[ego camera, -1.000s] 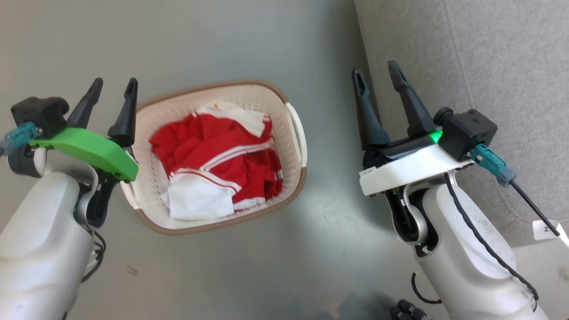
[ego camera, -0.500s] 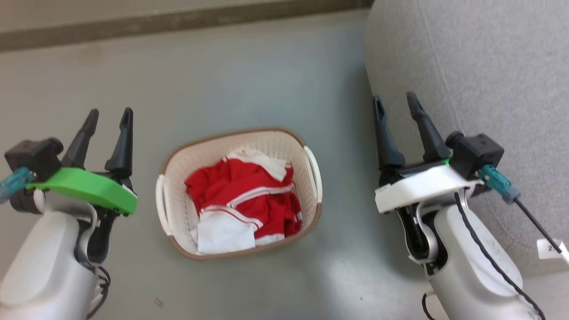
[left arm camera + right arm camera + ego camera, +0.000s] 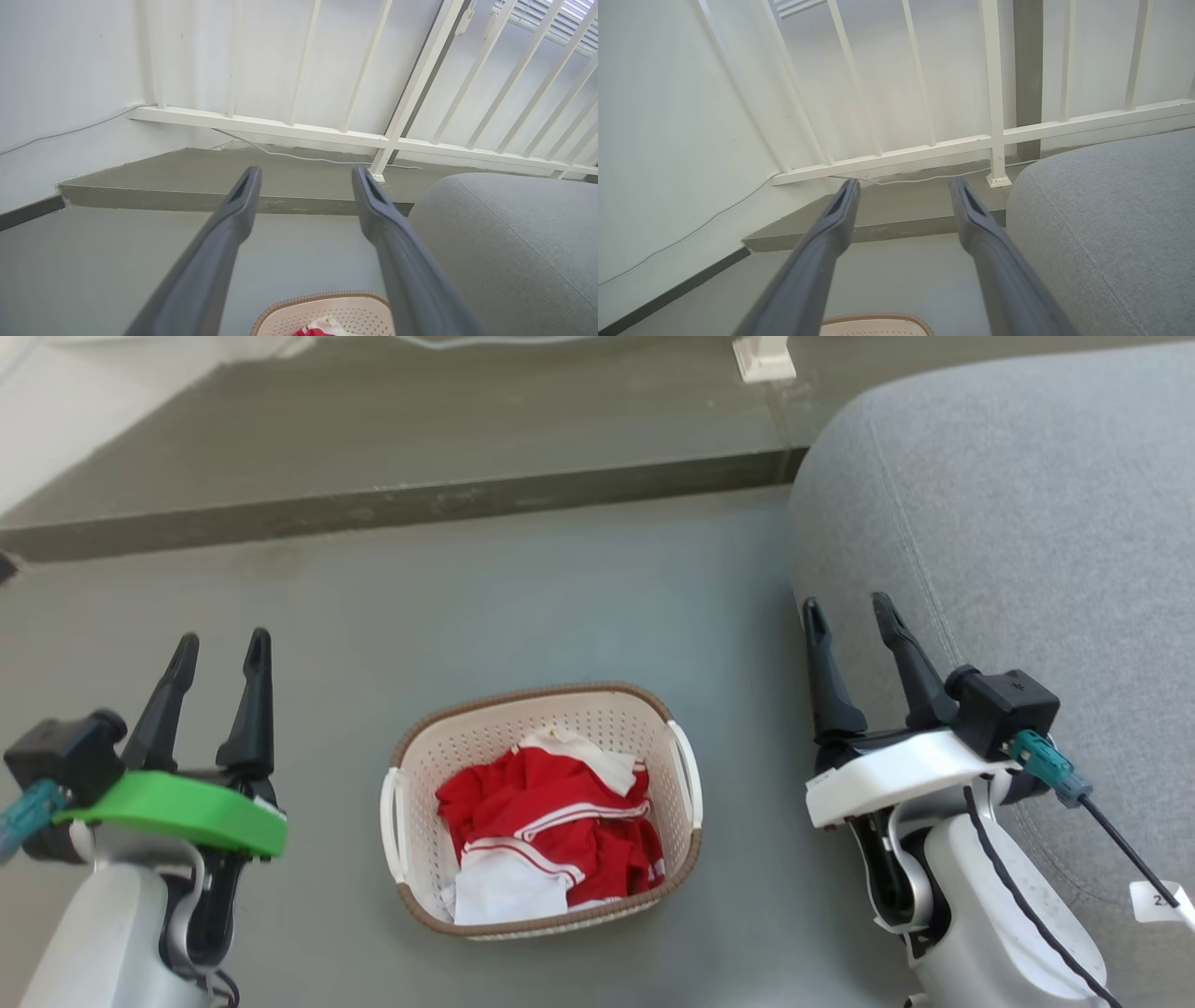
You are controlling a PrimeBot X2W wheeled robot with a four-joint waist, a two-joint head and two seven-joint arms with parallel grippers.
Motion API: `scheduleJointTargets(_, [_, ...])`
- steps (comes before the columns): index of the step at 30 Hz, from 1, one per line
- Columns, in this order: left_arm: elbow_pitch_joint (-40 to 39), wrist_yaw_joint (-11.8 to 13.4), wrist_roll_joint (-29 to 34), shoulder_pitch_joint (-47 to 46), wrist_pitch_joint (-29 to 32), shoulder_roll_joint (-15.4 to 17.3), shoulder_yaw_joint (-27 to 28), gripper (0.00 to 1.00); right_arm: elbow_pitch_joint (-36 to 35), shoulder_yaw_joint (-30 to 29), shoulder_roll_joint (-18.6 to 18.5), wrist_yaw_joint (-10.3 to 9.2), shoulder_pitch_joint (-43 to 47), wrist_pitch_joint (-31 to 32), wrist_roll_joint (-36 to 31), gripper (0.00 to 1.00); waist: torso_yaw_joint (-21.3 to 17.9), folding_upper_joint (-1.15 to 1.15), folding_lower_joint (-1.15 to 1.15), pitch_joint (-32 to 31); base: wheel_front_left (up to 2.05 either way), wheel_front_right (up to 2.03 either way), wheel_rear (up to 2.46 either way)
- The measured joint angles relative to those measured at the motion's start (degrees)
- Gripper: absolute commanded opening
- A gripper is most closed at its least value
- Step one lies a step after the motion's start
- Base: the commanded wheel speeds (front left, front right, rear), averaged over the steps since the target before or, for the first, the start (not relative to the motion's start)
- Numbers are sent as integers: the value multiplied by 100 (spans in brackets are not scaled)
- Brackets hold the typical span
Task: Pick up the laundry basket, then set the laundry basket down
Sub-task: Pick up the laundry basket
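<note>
- Looks like the last step, the set-down, and already done: nothing gripped any more.
- Can see the laundry basket (image 3: 471, 747) sitting flat on the grey floor (image 3: 523, 607), about midway between the two arms, close to a grey sofa (image 3: 1008, 551) on the robot's right but apart from it.
- Loaded with crumpled red and white clothes (image 3: 551, 826), heaped below the brown rim (image 3: 541, 691).
- Over at the left gripper (image 3: 224, 639): off to the basket's left and seemingly raised above it, with jaws spread and pinching nothing, clear of the left loop handle (image 3: 387, 826).
- Same story for the right gripper (image 3: 848, 604): jaws spread, empty, hanging in front of the sofa edge in the head view, clear of the right loop handle (image 3: 689, 775).
- From both wrist views, catching just a strip of the far rim at the bottom edge, so aimed past the basket toward a low step (image 3: 187, 200) and a white railing (image 3: 299, 128).
- Next up, by my guess: straightening up the rest of the way, both grippers open and empty, leaving the basket on the floor.
- Probably calls for an even, level lift so as not to tip the clothes out; thin handles, so easy to miss.
- Worth minding the sofa on the right side when raising that arm.
</note>
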Motion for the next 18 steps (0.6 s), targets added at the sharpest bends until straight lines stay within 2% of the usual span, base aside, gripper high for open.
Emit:
scheduleJointTargets(12, [-817, 0, 573, 753, 0, -212, 603, 100, -121, -328, 8, 52, 299, 0, -243, 100, 121, 0, 0, -224, 0, 0, 0])
scheduleJointTargets(18, [-1082, 0, 679, 964, 0, -353, 723, 100, -227, -398, 10, 71, 338, 0, -337, 100, 138, 0, 0, -217, 0, 0, 0])
